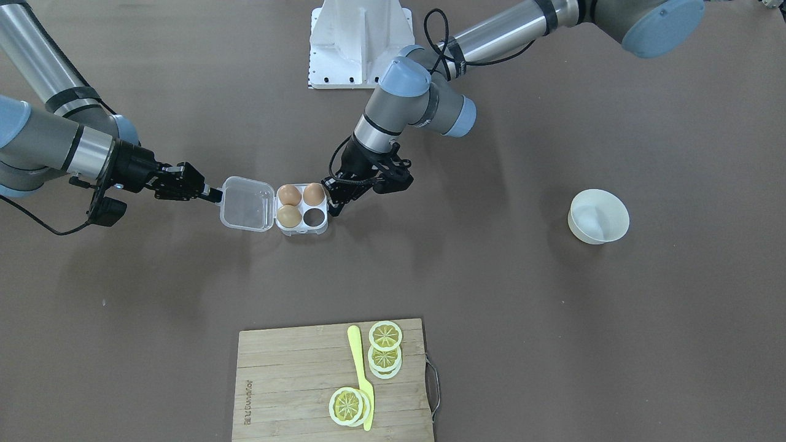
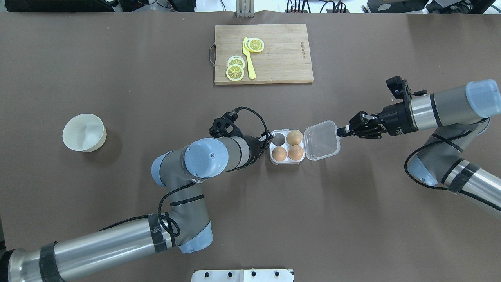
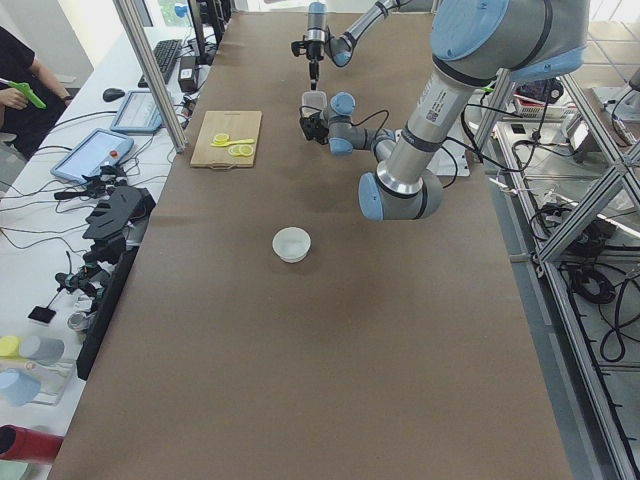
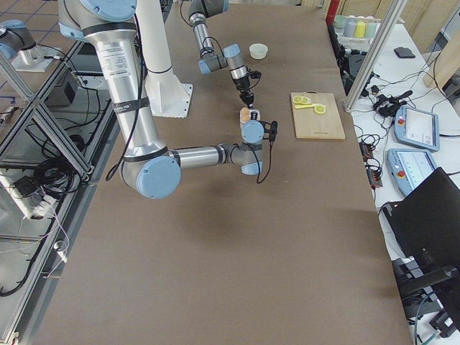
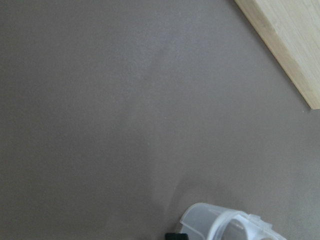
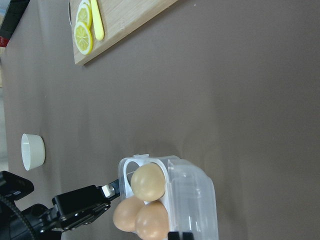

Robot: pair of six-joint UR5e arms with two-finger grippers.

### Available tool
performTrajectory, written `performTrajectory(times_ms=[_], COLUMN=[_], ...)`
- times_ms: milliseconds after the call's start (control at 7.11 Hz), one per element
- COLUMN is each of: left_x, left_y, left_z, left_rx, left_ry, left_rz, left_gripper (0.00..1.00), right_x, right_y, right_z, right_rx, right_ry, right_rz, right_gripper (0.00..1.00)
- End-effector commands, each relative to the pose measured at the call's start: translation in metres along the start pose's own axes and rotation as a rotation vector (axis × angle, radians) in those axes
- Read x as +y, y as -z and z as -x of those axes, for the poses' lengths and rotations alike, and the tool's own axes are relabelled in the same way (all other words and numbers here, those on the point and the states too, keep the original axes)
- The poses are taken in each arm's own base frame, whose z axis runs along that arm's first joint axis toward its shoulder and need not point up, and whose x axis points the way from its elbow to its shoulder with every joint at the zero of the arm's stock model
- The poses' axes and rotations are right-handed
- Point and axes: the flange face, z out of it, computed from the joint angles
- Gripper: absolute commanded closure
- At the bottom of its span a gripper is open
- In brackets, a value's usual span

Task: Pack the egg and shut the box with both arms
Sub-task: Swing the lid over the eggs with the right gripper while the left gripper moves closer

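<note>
The closing of the egg case (image 2: 287, 162) is judged to be the step in hand, though one cell (image 2: 278, 138) is seen empty. Two orange-brown eggs (image 2: 279, 153) are seated side by side in the near cells, and either may be the egg packed. A paler egg (image 2: 294, 137) is held in the far cell beside the hinge. The lid (image 2: 321, 140) is spread flat toward the robot's right. Its outer rim is pinched by the right gripper (image 2: 343, 131), whose tips are drawn together on it. The left gripper (image 1: 332, 199) is set against the tray's opposite edge; it is closed.

The lid is best swung in an arc about the hinge, with the tray braced against dragging, and pressed only once the latch is lined up. The landing edge is crowded by the left gripper, which may be caught under the lid.

A white bowl (image 2: 92, 147) is found well off to the left. Farther out, a cutting board (image 2: 282, 58) with lemon slices (image 2: 235, 72) and a yellow knife (image 2: 249, 58) is kept well apart from the lid's path.
</note>
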Motion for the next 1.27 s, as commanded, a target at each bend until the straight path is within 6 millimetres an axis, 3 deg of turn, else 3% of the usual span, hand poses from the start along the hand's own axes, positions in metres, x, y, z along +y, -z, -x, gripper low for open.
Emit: performTrajectory(times_ms=[0,1125], left_x=[0.0,0.001], left_y=[0.0,0.001], left_z=[0.0,-0.002], left_rx=[0.0,0.003], left_ry=[0.0,0.002], left_rz=[0.0,0.003], left_gripper=[1.0,1.0], right_x=[0.0,-0.003], right_y=[-0.002,-0.011], right_z=[0.014,0.039], right_rx=[-0.019,-0.05], right_ry=[-0.008,-0.005], right_rz=[0.002,0.004], right_gripper=[1.0,1.0])
